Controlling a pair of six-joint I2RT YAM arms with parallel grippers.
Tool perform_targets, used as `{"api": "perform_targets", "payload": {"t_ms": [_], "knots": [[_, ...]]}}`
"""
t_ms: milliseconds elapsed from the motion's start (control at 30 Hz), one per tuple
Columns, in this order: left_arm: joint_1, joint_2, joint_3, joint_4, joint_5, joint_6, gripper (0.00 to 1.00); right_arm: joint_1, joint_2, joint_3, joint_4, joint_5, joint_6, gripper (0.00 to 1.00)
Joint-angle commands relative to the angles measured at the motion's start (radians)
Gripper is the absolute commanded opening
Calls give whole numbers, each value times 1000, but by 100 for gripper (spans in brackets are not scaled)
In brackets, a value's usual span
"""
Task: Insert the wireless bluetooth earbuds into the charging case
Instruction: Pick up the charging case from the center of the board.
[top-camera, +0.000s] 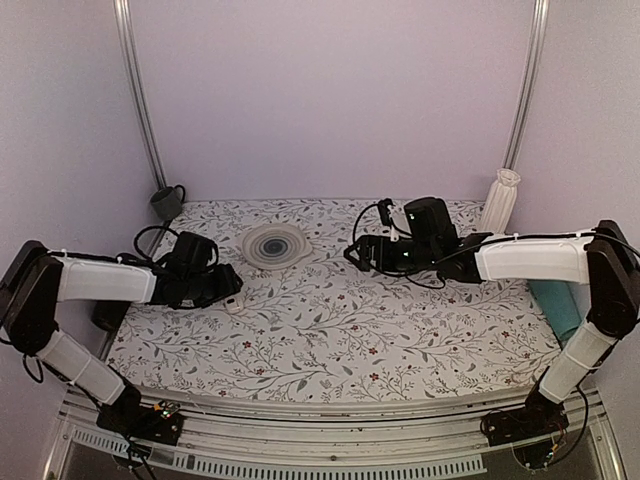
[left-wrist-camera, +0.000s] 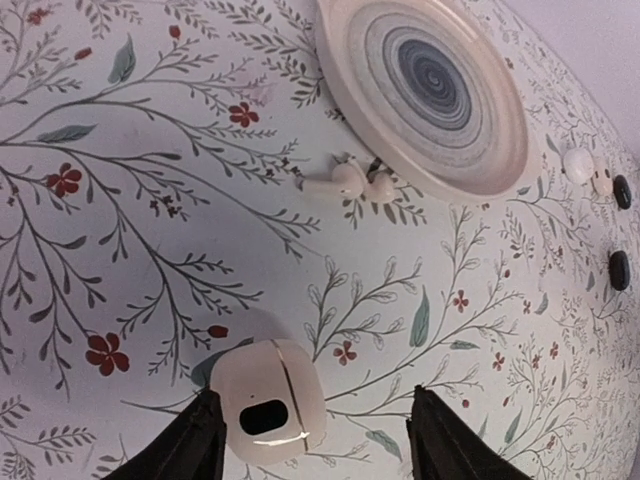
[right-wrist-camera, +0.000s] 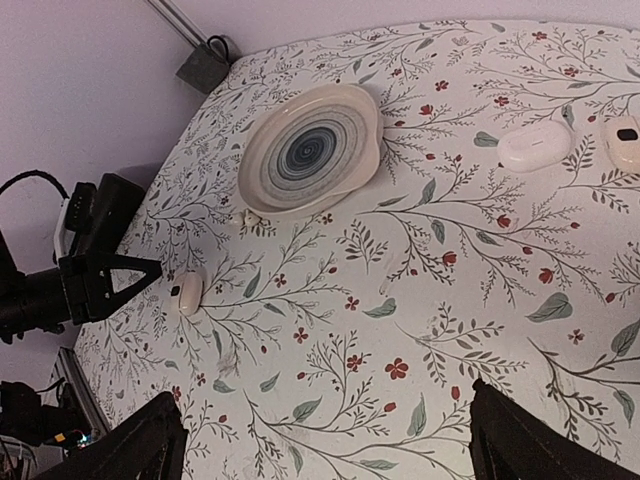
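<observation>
Just one plate, so everything's relative to that. The two wireless bluetooth earbuds lay side by side, right up against its rim. One charging case, which looked closed, sat further out past the buds. It was just beyond the spread fingers of the left gripper, which gripped nothing. The right gripper gaped wide too, empty. Two more white cases lay on the plate's other side.
</observation>
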Motion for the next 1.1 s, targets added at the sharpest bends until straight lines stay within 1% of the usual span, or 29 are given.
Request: {"api": "perform_targets", "payload": {"t_ms": [0, 200, 300, 433, 567, 700, 800, 933, 1067], "knots": [[31, 56, -3, -42, 32, 63, 64, 5, 32, 43, 20, -25, -2, 99], [32, 135, 38, -46, 26, 157, 63, 5, 21, 37, 19, -18, -9, 99], [16, 171, 71, -73, 20, 171, 64, 6, 8, 21, 19, -14, -13, 99], [-29, 215, 127, -147, -65, 176, 65, 7, -13, 3, 26, -4, -25, 99], [-81, 256, 181, -208, -133, 182, 63, 10, -26, -6, 44, -13, -44, 100], [-91, 272, 186, -225, -147, 163, 59, 19, -20, 9, 35, -23, -66, 100], [-100, 271, 183, -233, -161, 167, 59, 22, -17, 8, 36, -27, -63, 100], [-130, 273, 190, -257, -187, 183, 61, 25, -5, 10, 43, -37, -52, 100], [-144, 276, 184, -249, -178, 210, 55, 27, 3, 12, 51, -44, -42, 99]]}}
